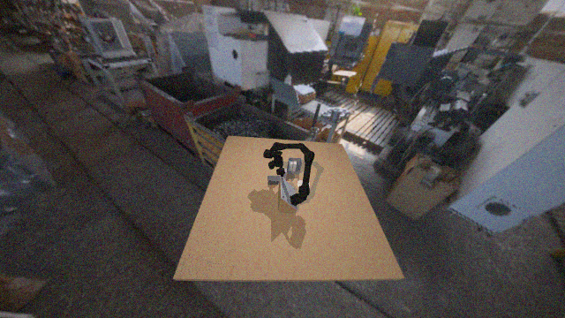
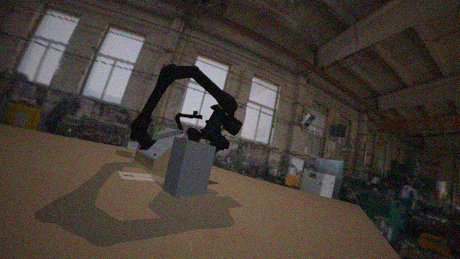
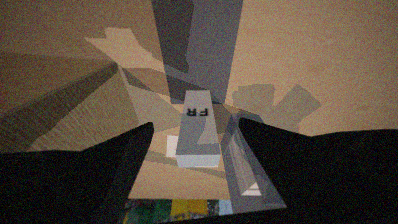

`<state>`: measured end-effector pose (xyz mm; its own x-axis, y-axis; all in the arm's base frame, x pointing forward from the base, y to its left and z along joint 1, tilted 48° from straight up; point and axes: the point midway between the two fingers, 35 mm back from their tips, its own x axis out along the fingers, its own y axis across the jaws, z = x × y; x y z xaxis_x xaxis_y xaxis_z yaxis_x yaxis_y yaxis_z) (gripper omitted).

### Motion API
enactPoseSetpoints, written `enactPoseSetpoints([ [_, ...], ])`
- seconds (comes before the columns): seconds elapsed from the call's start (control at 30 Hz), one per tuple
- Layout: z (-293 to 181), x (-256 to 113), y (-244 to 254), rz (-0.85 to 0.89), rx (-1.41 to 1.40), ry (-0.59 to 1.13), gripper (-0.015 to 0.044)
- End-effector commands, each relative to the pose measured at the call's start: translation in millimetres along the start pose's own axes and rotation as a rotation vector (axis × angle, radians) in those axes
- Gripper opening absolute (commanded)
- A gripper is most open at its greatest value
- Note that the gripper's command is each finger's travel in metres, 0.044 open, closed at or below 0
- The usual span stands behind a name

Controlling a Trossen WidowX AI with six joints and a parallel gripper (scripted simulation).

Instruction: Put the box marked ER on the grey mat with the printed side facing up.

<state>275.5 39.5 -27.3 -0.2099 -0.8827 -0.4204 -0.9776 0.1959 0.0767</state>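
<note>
Top: arm [image 1: 309, 170] [image 2: 154, 95] arched over table [image 1: 335, 247] [image 2: 287, 230], gripper [image 1: 275, 168] [image 2: 208, 139] [image 3: 197, 124] near small grey block [image 1: 274, 180].
Exterior: fingers apart, nothing clamped, near top of tall grey block [image 2: 190, 167]. Sloped panel [image 2: 162, 144] behind it.
Wrist: pale box [image 3: 198, 132] framed between open fingers, ungripped. Print upside down in view: second letter R, first E or F, can't tell. ER box location therefore unconfirmed.

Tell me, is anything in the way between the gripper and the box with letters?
Nothing I can see is between the open gripper and the lettered box. Its letters show uncovered in the wrist view.
</note>
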Motion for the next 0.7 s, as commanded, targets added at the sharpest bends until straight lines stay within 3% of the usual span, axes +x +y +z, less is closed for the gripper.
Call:
enactPoseSetpoints([
  [0.0,3,-8,0,-0.006,-0.007,-0.008,0.0440],
  [0.67,15,-38,5,-0.038,-0.042,-0.029,0.0440],
])
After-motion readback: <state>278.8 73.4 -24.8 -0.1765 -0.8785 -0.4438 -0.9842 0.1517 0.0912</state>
